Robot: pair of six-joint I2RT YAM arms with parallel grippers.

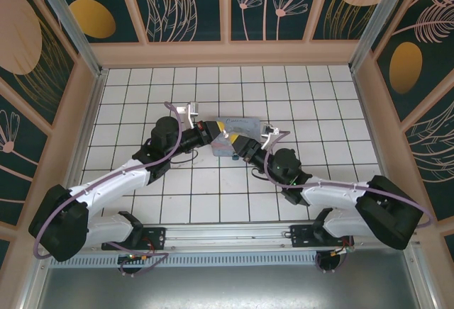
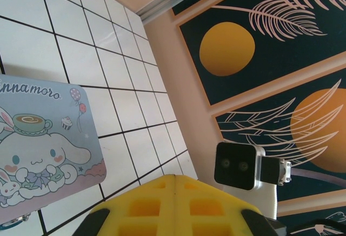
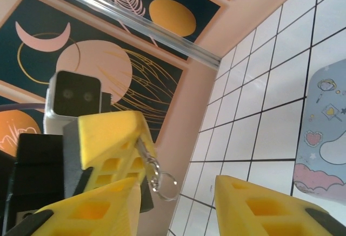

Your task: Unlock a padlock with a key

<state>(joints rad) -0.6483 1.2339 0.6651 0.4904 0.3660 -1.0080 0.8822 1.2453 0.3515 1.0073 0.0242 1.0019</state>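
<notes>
A pale blue rectangular metal tin (image 2: 43,144) carries a cartoon: a white long-eared puppy with blue eyes and pink cheeks, a cup with a brown filling, small balloons and pink clouds along one edge. At the middle of the tin's front edge sits a small dark blue padlock (image 2: 8,225) with a silver shackle. Around the tin, the white tiled floor (image 1: 213,203) is crossed by thin dark grout lines. Beyond it, dark teal wall panels (image 1: 181,1) framed in peach wood show orange discs and pale pink line-drawn leaves. Above the tin, the left gripper (image 1: 215,130) and right gripper (image 1: 233,141) are bright yellow, moulded with square hollows. A silver metal key ring (image 3: 165,184) hangs from one yellow finger. The black and white arms (image 1: 120,181) trail lilac cables (image 1: 166,108).
</notes>
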